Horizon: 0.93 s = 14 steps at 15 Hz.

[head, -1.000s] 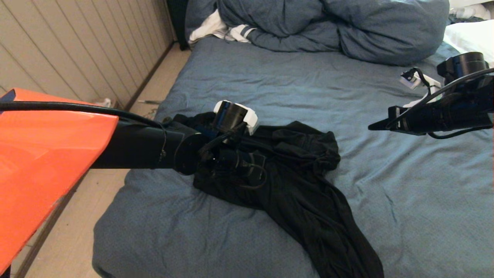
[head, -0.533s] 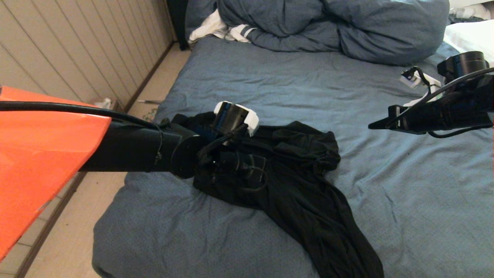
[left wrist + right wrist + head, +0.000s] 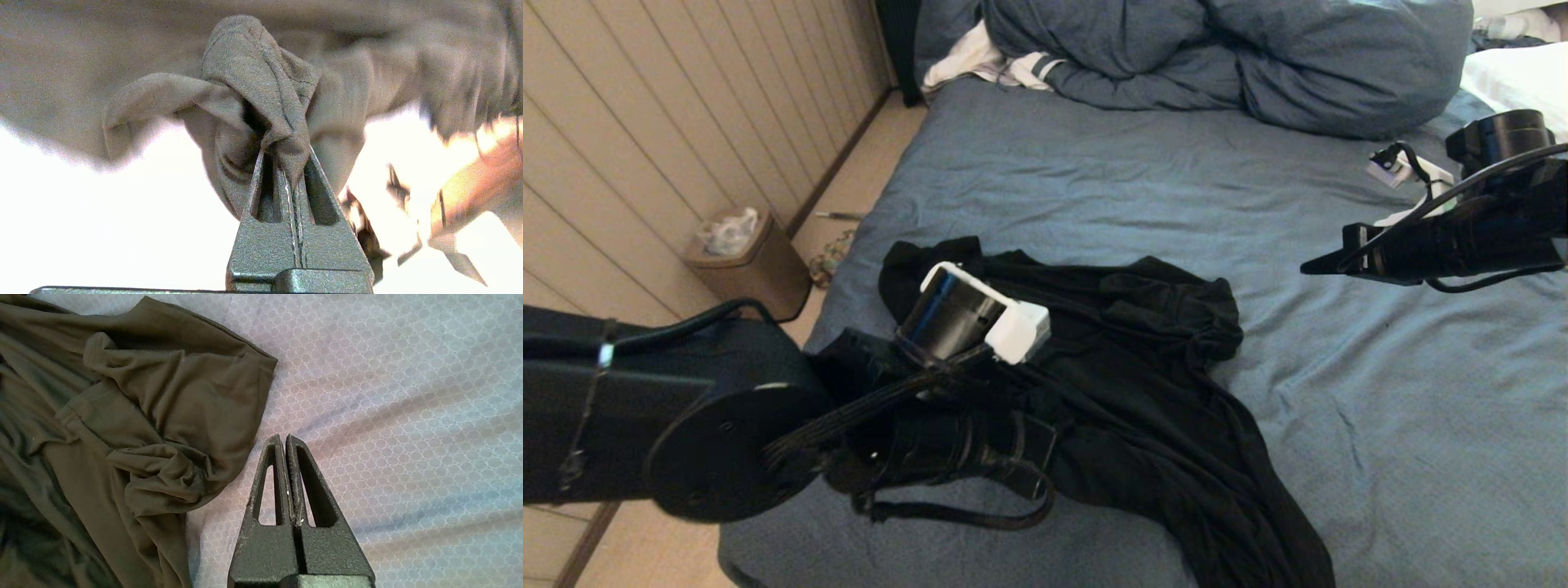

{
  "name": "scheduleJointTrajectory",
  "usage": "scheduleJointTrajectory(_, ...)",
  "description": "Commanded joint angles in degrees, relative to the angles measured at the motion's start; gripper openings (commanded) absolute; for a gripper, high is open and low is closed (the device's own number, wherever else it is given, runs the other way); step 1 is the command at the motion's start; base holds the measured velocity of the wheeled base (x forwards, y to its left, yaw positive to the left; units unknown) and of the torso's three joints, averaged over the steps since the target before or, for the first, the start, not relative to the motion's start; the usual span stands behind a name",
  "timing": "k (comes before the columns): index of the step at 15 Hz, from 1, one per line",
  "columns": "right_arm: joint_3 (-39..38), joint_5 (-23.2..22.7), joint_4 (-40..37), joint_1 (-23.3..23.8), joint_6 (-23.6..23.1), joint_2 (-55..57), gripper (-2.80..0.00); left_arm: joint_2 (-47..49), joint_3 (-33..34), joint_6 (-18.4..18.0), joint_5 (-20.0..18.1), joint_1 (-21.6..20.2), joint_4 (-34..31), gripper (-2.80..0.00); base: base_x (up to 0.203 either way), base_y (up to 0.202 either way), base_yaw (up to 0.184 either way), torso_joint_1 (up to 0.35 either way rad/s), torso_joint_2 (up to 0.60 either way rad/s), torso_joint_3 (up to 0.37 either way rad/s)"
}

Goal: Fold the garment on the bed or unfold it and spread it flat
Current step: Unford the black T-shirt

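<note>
The garment (image 3: 1152, 384), a crumpled black T-shirt, lies on the blue bed (image 3: 1094, 171) near its left edge, with one end trailing to the near side. My left gripper (image 3: 286, 153) is shut on a bunched fold of the garment (image 3: 253, 73) and holds it up off the sheet. In the head view its fingers are hidden behind the wrist (image 3: 964, 318) and the dark cloth. My right gripper (image 3: 1308, 268) hovers shut and empty above bare sheet, just right of the garment's bunched sleeve (image 3: 163, 428); its tips (image 3: 284, 437) are clear of the cloth.
A blue duvet (image 3: 1217, 57) is heaped at the bed's far end, with a white stripe-cuffed cloth (image 3: 988, 61) to its left and a white pillow (image 3: 1519, 77) at the far right. A small brown bin (image 3: 743, 261) stands on the floor by the panelled wall.
My left arm has drawn back toward the bed's near-left corner, pulling the garment's near-left part with it. The bin has come into sight. The right arm has not moved.
</note>
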<state>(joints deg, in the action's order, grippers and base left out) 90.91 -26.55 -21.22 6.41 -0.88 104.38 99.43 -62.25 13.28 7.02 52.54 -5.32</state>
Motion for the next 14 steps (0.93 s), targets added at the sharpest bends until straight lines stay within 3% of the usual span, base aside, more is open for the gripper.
scheduleJointTrajectory(1,0.06,-0.16,-0.13,0.0,0.0,-0.14,-2.8,-6.92,7.39,1.17,0.05,1.83,-0.12,-2.8,0.0,0.0,0.0,0.0,0.0,0.0)
scheduleJointTrajectory(4,-0.03,-0.16,-0.13,-0.08,0.0,0.04,-2.8,-10.06,14.49,4.5,0.08,5.58,-0.25,-2.8,0.0,0.0,0.0,0.0,0.0,0.0)
scheduleJointTrajectory(10,-0.06,-0.16,-0.13,-0.47,0.09,0.24,-2.8,-10.05,19.65,10.97,0.01,13.82,-0.8,-2.8,0.0,0.0,0.0,0.0,0.0,0.0)
scheduleJointTrajectory(14,-0.11,-0.16,-0.13,-0.52,0.09,0.3,-2.8,-11.21,24.81,11.83,-0.22,15.35,-1.26,-2.8,0.0,0.0,0.0,0.0,0.0,0.0)
